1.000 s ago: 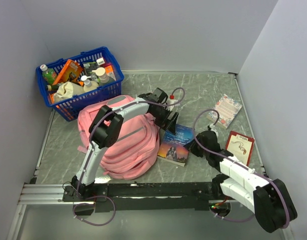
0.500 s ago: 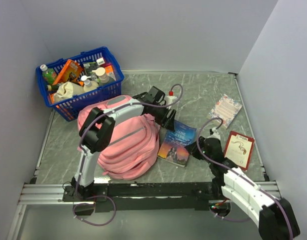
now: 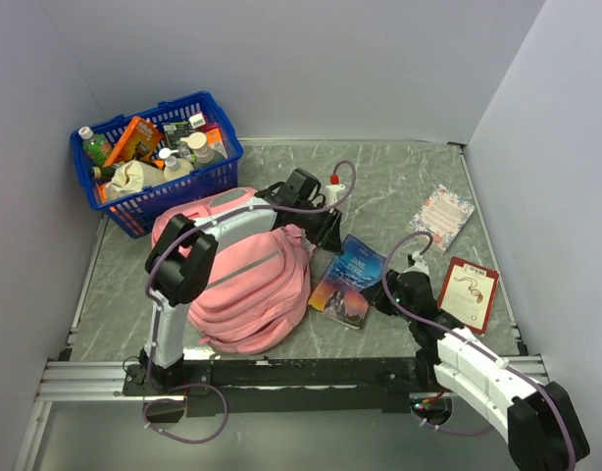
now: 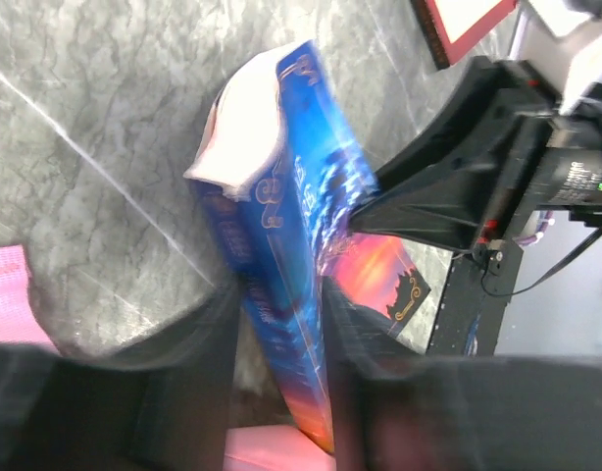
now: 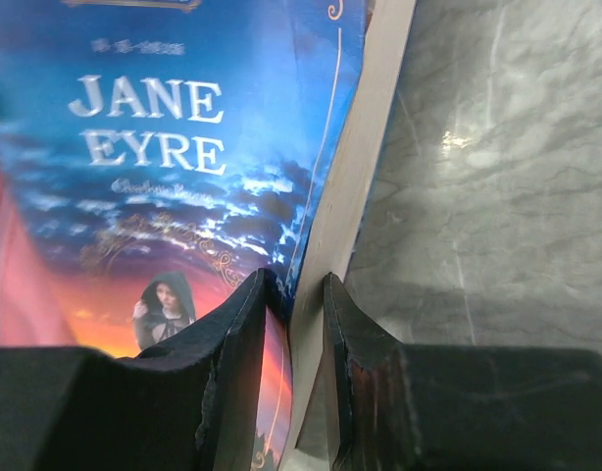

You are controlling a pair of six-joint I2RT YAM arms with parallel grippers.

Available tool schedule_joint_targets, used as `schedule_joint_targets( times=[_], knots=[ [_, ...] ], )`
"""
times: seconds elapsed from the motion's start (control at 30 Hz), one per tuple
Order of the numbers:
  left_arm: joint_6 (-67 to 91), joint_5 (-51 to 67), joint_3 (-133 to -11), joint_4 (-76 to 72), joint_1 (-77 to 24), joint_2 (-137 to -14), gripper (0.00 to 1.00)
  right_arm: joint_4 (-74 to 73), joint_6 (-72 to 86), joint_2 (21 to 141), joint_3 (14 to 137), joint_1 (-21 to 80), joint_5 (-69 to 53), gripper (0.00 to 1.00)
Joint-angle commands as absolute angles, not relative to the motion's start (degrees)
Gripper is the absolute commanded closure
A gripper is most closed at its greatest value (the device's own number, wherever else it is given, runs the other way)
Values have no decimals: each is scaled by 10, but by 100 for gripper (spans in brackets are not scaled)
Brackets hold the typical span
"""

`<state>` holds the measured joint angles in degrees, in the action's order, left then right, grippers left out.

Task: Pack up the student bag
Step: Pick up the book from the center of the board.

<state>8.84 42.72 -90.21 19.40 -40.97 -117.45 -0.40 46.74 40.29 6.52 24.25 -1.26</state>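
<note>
From above: student bag (image 3: 247, 285) slumped just behind left gripper (image 3: 332, 235), under its arm; elsewhere mere pink slivers. In right wrist view: book (image 5: 154, 128) title legible, right gripper (image 5: 293, 289) clamped on the page edge. Left gripper astride the spine end; contact blurred, grip impossible to tell. Red card right of right gripper.

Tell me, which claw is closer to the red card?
Right. The right gripper holds the book beside the red card; the left gripper straddles the book's far end.
</note>
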Motion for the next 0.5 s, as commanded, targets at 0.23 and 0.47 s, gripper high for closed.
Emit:
schedule_joint_targets(
  times=[0.23,0.47],
  knots=[
    [62,551,-887,150,-491,-1164,64,138,497,424,18,262,-42,100],
    [58,531,-889,136,-526,-1182,43,132,495,425,13,262,-30,100]
  ],
)
